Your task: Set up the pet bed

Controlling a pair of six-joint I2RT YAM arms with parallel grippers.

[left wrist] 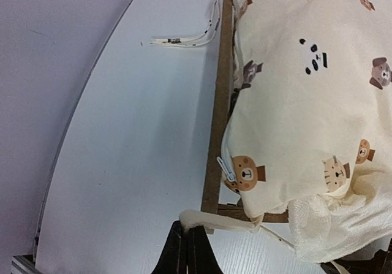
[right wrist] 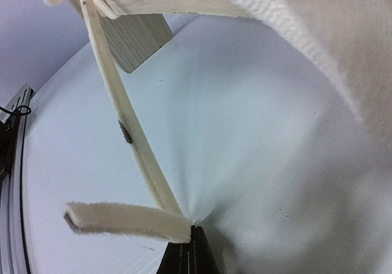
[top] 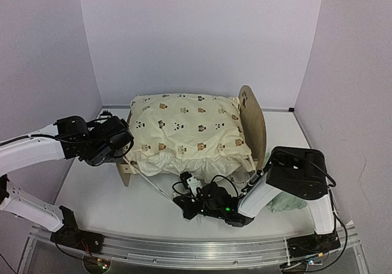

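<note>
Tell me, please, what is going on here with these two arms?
The arms are fitting a cream bear-print cushion onto the wooden pet bed. The cushion lies on the frame. The left gripper is shut on a cushion tie at the bed's near corner. The right gripper is shut on a taut tie strip stretched from the frame. No knot is visible. A mint green pillow lies by the right arm.

White table (top: 92,191); plain pale walls (top: 202,35); even light.
</note>
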